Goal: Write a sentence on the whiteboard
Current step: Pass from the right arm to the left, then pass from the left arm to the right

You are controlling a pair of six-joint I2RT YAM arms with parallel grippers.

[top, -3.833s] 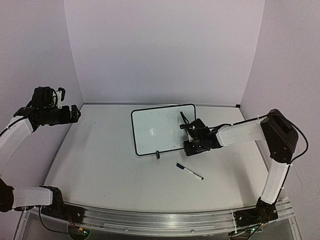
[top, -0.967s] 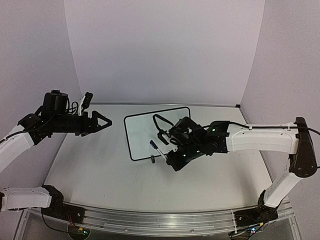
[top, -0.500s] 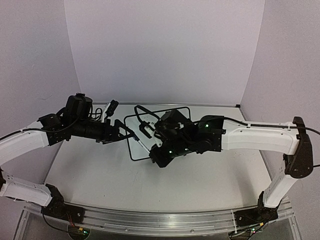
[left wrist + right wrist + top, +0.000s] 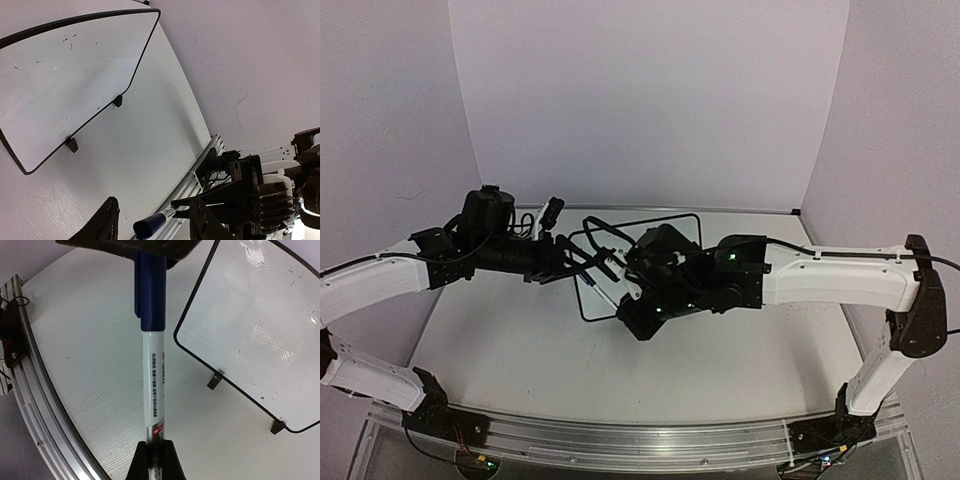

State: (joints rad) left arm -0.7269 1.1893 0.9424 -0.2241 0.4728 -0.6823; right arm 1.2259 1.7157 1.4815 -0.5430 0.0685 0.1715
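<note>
right claw pinching white marker, blue cap uppermost, whiteboard just beside

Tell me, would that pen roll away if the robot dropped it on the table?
Probably a little: the marker is round and slim, though the ridge along its blue cap might stop it. It looks stiff: it sticks out straight though the right gripper pinches only its tail end. Likely light, being so thin.

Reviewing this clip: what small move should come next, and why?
Probably close the left gripper on the blue cap and pull it off. The right gripper is shut on the marker body, the cap sits between the left gripper's open fingers, and the whiteboard bears no lettering, so writing cannot start while the cap is on.
</note>
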